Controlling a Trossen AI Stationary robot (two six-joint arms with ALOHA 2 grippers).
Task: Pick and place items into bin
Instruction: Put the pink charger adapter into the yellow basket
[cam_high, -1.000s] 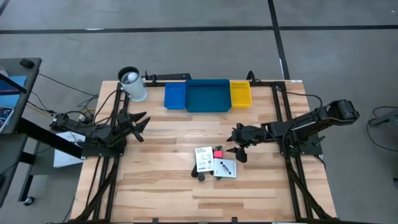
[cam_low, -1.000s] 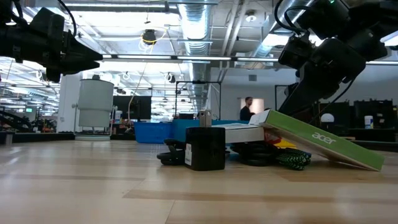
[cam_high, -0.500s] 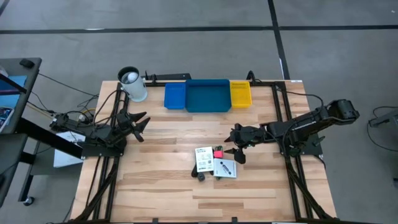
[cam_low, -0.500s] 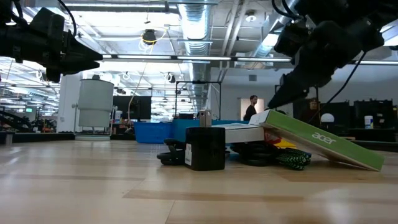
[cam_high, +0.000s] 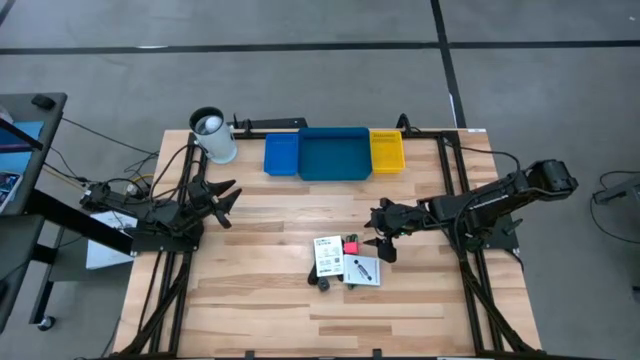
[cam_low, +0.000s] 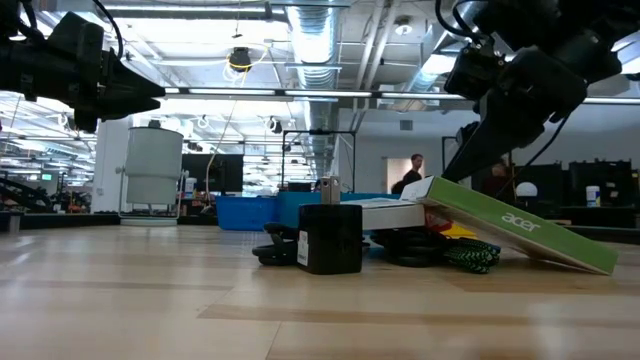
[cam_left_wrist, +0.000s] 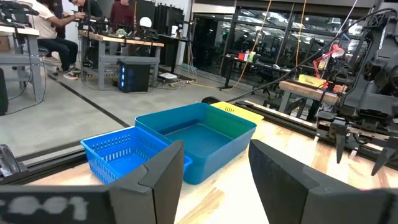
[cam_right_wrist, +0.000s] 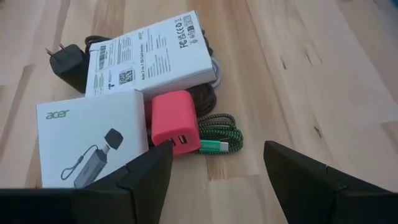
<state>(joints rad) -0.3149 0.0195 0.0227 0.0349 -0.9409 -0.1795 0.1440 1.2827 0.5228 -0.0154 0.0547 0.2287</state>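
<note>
our right pincer is hovering with its fingers spread and gripping nothing, just beside the cluster of items near the middle of the counter. our left pincer is waiting well apart at the counter's left side, fingers also spread and carrying nothing, pointing toward the trays.

going from largest to smallest, we are seeing the wooden counter first. along its far edge the bin is sitting as a row of trays: the wide blue tray in the middle, the small blue tray touching its left side and the small yellow tray touching its right side. we are not seeing anything lying in them. a white-and-black cup is standing near the small blue tray, at the far left corner.

in the cluster, the larger white packet is lying flat, partly over a coil of black cable. the smaller white box with the acer print is resting beside it, tilted up at one edge in the low view. the red block is sitting between the two, touching the acer box. a green braided cable is curling just beside the red block. a black plug piece is lying at the outer side of the larger packet.
</note>
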